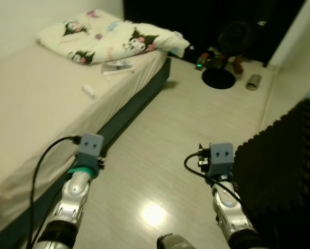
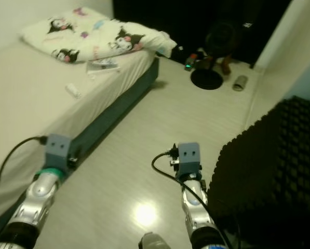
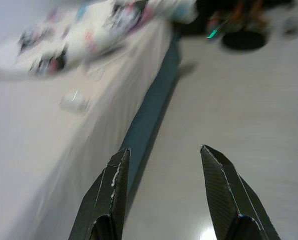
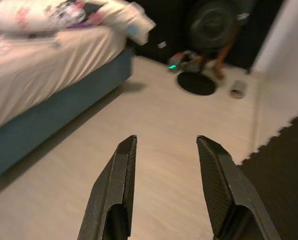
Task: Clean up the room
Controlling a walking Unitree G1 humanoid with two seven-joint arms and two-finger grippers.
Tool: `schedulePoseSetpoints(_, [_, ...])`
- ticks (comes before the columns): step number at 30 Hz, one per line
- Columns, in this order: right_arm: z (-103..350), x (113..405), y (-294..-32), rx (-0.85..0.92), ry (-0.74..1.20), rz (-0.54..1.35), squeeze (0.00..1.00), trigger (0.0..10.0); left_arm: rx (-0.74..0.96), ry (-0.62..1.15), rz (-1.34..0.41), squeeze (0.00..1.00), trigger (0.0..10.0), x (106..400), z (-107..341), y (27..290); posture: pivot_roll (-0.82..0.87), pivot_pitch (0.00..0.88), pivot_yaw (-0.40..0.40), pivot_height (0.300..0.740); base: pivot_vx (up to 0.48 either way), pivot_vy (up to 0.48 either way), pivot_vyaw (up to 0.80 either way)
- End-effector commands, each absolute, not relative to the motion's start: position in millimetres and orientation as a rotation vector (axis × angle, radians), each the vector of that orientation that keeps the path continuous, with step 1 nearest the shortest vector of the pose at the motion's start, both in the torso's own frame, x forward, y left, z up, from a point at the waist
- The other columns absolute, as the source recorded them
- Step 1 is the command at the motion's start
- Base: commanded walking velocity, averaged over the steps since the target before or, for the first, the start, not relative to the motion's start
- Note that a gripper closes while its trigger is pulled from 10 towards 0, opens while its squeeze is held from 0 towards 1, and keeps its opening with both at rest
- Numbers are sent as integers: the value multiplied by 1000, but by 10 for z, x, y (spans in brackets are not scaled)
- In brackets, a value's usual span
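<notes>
A cream bed runs along my left. On it lie a cartoon-print quilt, a flat packet and a small white object, also blurred in the left wrist view. On the floor by the far wall lies a small can on its side. My left gripper hovers open over the bed's edge with nothing between its fingers. Over the bare floor, my right gripper is open and holds nothing. Both wrists are held low in front.
A standing fan with a round black base stands at the far end, with a green-lit device beside it. Dark ridged foam fills the right side. The bed's teal base borders the pale wood floor.
</notes>
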State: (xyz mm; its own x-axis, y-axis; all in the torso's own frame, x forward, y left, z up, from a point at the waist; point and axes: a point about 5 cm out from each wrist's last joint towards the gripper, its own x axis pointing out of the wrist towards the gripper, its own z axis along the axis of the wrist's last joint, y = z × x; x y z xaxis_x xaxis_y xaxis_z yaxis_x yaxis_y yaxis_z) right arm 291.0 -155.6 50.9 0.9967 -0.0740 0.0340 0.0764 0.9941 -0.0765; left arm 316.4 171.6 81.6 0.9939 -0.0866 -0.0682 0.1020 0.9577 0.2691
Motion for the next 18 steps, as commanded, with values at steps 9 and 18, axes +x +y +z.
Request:
schedulePoseSetpoints(9, [457,2849,-1452,-58,-23,-61,0,10000,289,97,-110,0,10000,3171,772,1762,-132,0,92,735,0,0,-800])
schedulePoseSetpoints(18, [410,2858,-1440,-102,11,-25,0,10000,278,95,-83,0,10000,3139,740,1736,-119,2,69,735,172,0,-444])
